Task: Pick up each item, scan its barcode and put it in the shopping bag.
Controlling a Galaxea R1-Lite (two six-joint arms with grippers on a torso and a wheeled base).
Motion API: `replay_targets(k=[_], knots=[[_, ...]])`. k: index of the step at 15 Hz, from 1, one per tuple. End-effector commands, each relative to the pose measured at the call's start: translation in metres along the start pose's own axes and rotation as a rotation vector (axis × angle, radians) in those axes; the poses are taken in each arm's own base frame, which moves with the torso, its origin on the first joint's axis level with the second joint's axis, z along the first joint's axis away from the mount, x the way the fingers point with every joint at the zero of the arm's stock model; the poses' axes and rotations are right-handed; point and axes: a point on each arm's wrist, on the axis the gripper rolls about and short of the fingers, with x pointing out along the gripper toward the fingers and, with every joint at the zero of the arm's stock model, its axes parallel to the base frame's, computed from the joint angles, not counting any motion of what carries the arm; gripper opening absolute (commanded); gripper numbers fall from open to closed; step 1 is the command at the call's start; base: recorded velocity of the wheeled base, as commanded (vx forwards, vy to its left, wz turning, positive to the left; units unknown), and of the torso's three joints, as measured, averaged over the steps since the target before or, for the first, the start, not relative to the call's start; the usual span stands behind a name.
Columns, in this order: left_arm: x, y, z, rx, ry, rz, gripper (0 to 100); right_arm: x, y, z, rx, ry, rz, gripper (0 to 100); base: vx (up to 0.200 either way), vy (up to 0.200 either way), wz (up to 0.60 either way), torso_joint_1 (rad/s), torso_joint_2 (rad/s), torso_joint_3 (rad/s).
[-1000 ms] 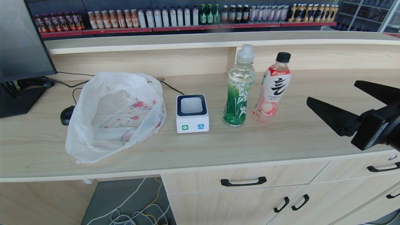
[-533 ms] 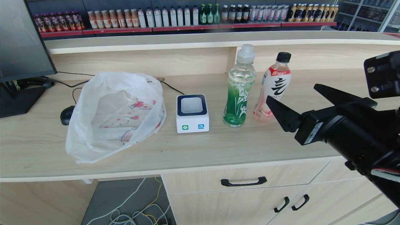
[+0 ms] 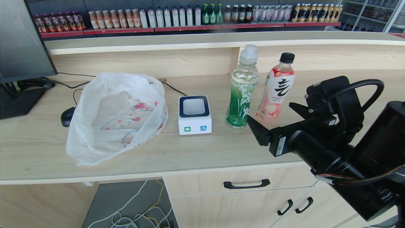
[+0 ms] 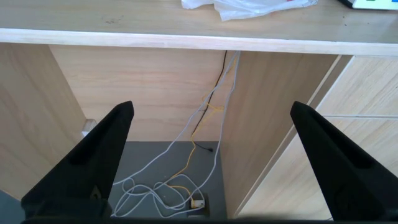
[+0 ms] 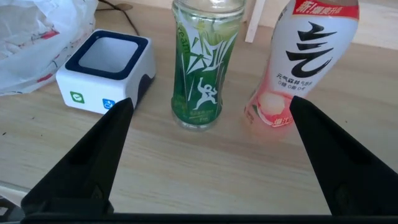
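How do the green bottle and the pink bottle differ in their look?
The green bottle has a pale translucent cap; the pink bottle has a black cap. The green bottle is see-through above its label; the pink bottle wears an opaque wrap. Both stand upright on the counter.

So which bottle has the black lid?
The pink bottle, standing on the robot's right. The green bottle beside it has a clear, whitish lid instead.

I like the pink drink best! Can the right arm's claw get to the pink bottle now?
Probably yes. The right claw is open and sits just in front of the pink bottle, with nothing between them. The green bottle stands close beside it, so that side looks tight.
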Motion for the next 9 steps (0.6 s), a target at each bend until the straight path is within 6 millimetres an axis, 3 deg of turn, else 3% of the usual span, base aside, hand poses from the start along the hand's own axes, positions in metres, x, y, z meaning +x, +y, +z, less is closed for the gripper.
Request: replay_targets(k=[1, 9], knots=[[0.0, 0.0, 0.0, 0.0, -0.001, 0.0, 100, 0.003, 0.003, -0.005, -0.01, 0.015, 0.002, 100, 0.0, 0.0, 0.0, 0.0, 0.0, 0.0], [0.0, 0.0, 0.0, 0.0, 0.001, 0.0, 100, 0.041, 0.011, -0.013, 0.049, -0.077, -0.014, 100, 0.0, 0.0, 0.0, 0.0, 0.0, 0.0]])
